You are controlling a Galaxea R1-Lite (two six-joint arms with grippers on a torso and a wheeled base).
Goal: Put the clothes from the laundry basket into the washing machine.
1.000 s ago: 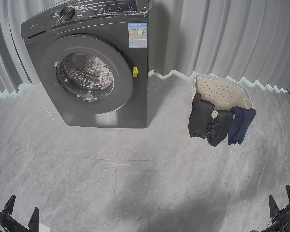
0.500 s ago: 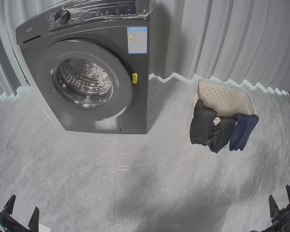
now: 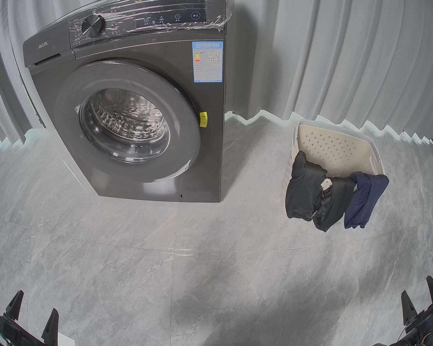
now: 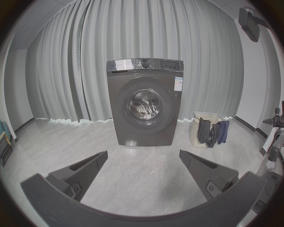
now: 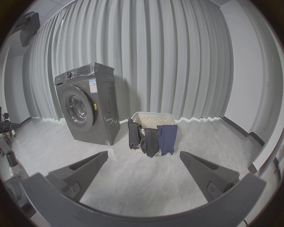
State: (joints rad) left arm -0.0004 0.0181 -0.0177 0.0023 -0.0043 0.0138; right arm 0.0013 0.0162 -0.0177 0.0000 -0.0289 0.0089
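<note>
Well ahead of the left pincer, the dark grey satin-metal washing machine wears crinkled glossy plastic film on top, while soft matt dark cloth garments drape the cream perforated plastic basket on glossy stone-look floor tiles

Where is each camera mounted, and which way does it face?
Head view: on the robot's head, looking forward and down at the washing machine and laundry basket; left gripper and right gripper tips show at the bottom corners.
Left wrist view: left wrist, low, facing the machine's door squarely; its open gripper shows.
Right wrist view: right wrist, facing the basket's draped clothes; its open gripper shows.
All three share machine and basket.
</note>
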